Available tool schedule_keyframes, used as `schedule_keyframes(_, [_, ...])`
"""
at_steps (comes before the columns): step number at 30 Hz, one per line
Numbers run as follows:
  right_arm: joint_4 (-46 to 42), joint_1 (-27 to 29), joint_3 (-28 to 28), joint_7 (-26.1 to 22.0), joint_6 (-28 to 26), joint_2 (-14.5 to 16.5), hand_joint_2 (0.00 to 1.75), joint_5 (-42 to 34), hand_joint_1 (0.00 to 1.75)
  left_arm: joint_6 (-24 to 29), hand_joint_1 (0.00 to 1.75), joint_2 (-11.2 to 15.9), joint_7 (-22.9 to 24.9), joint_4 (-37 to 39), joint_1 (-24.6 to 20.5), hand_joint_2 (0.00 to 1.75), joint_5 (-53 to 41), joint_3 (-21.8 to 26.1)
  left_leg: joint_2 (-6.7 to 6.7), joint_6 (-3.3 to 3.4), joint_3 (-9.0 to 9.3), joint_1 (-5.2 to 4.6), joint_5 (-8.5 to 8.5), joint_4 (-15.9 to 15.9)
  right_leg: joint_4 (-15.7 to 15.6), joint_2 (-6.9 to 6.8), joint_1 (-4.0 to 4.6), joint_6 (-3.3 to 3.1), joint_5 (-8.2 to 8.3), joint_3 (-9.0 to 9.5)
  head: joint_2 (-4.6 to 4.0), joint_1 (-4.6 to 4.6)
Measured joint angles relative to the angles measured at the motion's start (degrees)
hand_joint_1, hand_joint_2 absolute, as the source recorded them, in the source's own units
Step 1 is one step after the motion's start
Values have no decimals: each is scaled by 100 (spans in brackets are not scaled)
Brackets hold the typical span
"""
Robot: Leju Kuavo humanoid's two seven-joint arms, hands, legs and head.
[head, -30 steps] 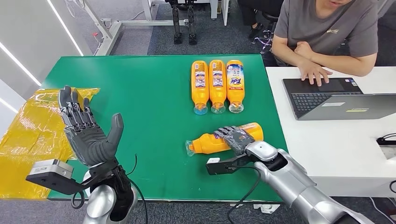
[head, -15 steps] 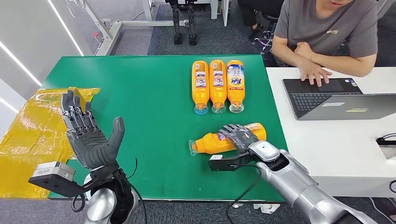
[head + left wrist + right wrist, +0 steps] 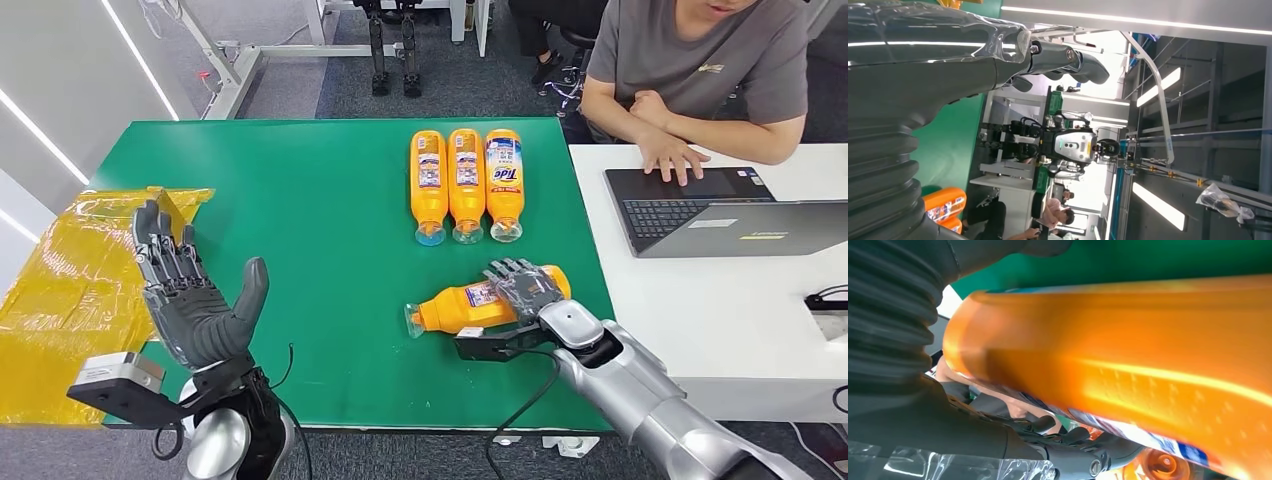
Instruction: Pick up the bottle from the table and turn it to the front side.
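Fingers (image 3: 512,277) of our right hand (image 3: 527,290) lay over the lying orange bottle (image 3: 470,305) on the green table (image 3: 300,200); our left hand (image 3: 190,295) stood raised, fingers spread wide, holding nothing.

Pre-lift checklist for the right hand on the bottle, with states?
1. Right hand on the lone bottle: ok, fingers draped over its body.
2. Grip closed all round: not ok, the hand is still open.
3. Bottle still on the table: ok, it has not been raised.
4. Label facing up: ok, a label shows on top, partly under the fingers.
5. Left hand free to help: ok, open, raised, empty.
6. Clear of the three-bottle row: ok, a gap of bare table between.
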Motion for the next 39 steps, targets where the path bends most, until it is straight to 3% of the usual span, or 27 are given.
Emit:
schedule_keyframes(21, [341,-41,-234,56,93,-2,175,-98,6,1,0,0,0,-2,82,175,50,13,0,3,4,0,1,6,-3,-1,1,5,3,7,0,0])
schedule_keyframes(22, [355,-42,-241,59,92,-2,175,-98,14,1,0,1,0,-2,81,175,57,13,0,3,4,0,1,6,-4,-1,1,6,4,8,0,0])
schedule_keyframes(26, [418,-44,-270,57,100,-4,175,-98,162,1,0,5,0,-2,78,175,81,13,0,4,6,0,1,6,-6,0,1,10,6,11,0,0])
schedule_keyframes(39, [594,-114,-331,-93,127,-20,175,-119,165,1,0,46,0,-2,70,175,97,13,-2,10,5,0,5,9,-9,0,1,17,10,14,0,0])
